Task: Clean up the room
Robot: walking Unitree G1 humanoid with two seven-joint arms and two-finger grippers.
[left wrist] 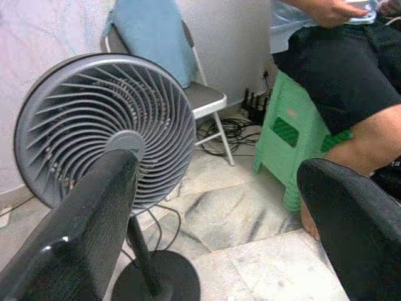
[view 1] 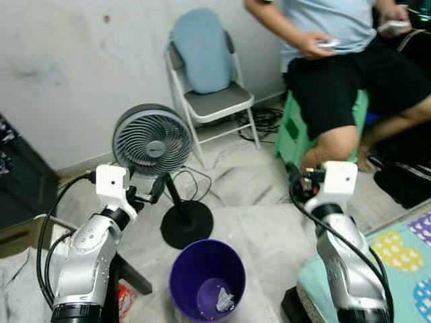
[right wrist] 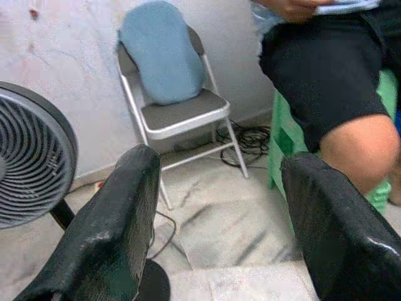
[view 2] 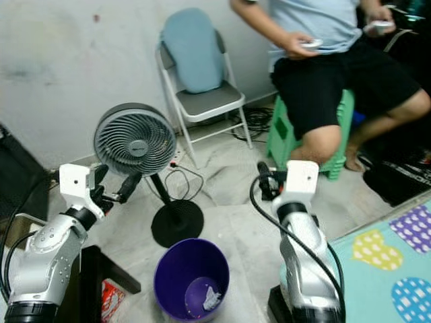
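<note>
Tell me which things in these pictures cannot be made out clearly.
- Scraps in the purple bin: too small to identify, head views.
- Red packet on the floor: half hidden behind the left arm, print unreadable.
- Person's upper body: cut off by the top edge.
- Black object at far left: cropped.

A round purple plastic bin (view 1: 207, 277) stands on the floor between the two arms, with crumpled scraps (view 1: 224, 301) inside it. Directly behind it stands a grey pedestal fan (view 1: 152, 142), and behind the fan, against the wall, a grey folding metal chair (view 1: 214, 101) carrying a blue cushion (view 1: 201, 50). Right of the chair, a person sits on a green plastic stool (view 1: 294, 128).
</note>
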